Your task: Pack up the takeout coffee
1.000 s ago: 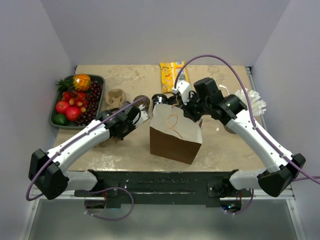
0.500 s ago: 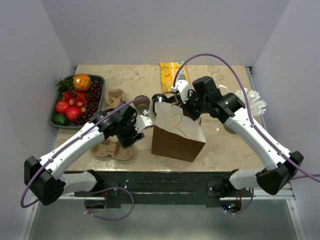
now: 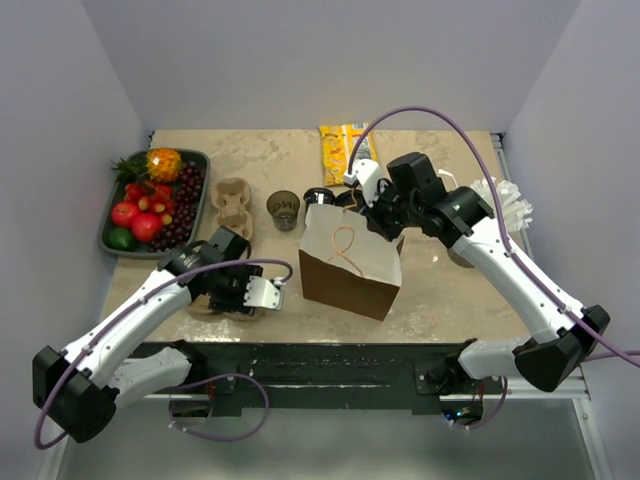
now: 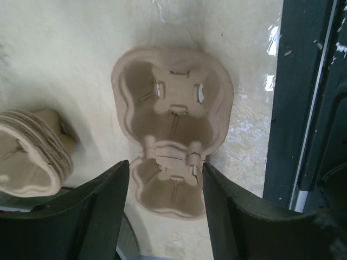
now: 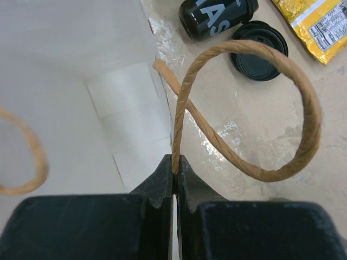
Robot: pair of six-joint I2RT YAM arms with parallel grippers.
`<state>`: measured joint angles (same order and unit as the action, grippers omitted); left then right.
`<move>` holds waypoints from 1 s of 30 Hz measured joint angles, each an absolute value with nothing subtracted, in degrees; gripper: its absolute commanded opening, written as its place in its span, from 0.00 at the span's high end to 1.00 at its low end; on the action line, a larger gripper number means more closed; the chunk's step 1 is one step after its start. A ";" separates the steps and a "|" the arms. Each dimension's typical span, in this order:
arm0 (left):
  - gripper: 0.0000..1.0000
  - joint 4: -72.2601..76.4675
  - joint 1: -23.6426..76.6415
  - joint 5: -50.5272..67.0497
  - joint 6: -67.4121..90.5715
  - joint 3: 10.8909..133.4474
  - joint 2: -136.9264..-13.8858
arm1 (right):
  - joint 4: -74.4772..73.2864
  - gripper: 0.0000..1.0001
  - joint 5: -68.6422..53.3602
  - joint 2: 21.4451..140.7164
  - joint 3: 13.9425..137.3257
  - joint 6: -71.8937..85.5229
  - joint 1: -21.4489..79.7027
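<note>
Waiting on the table just beyond the paper bag's [image 3: 350,265] left corner, the coffee cup [image 3: 284,208] stood upright and not yet packed, apparently without a lid. The bag itself stood near the middle of the table with its mouth open. The right gripper [image 5: 174,162] was pinched tight on the twine handle [image 5: 244,108] where it met the bag's far rim, probably to keep the mouth spread and the bag from tipping while things are loaded.

Left of the bag, near the table's front edge, a pulp cup carrier [image 4: 172,124] lay flat. The left gripper [image 4: 162,176] hovered over it with its jaws well apart, one on each side of the carrier's narrow waist, holding nothing. That looked like a line-up for a grasp.

A stack of spare carriers [image 3: 232,200] sat farther left of the bag, past the cup. Behind the bag lay a black container [image 5: 217,16] on its side, with a black lid [image 5: 259,51] just beside it and a yellow snack packet [image 3: 343,150] beyond. A fruit tray [image 3: 196,158] sat far left of the bag.
</note>
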<state>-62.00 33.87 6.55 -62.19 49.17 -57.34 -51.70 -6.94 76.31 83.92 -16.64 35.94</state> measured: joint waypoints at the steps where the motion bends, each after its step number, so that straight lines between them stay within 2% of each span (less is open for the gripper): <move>1: 0.38 -62.02 32.27 7.38 -63.29 49.17 -58.83 | -51.77 1.00 -6.94 76.05 83.88 -16.67 35.92; 11: 0.38 -64.45 15.73 12.84 -76.38 52.38 -69.45 | -51.90 1.00 -6.94 74.06 83.85 -16.71 35.55; 18: 0.41 -64.29 14.63 15.35 -80.90 52.53 -70.72 | -51.92 1.00 -6.96 73.73 83.46 -16.69 35.31; 30: 0.47 -60.60 14.61 15.25 -82.24 45.91 -70.67 | -51.90 1.00 -7.05 73.80 83.44 -16.58 34.96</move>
